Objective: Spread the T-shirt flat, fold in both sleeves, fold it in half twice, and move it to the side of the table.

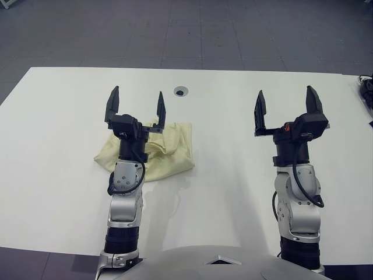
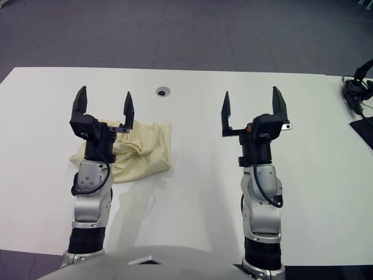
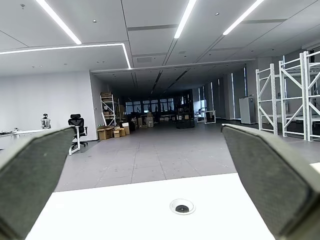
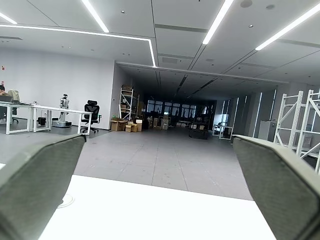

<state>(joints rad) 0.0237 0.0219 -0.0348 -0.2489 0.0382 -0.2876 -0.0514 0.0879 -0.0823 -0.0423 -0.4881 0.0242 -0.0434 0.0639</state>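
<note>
A pale yellow T-shirt lies crumpled in a heap on the white table, left of centre. My left gripper is raised above the shirt's near side, fingers pointing up and away, open with nothing between them. My right gripper is held up over bare table to the right, also open and holding nothing. In the left wrist view both fingers frame the far table edge; in the right wrist view the fingers stand wide apart. The left arm hides part of the shirt.
A round cable grommet sits in the table beyond the shirt. Black cables and gear lie at the table's far right edge. Bare table surface stretches between and around the arms.
</note>
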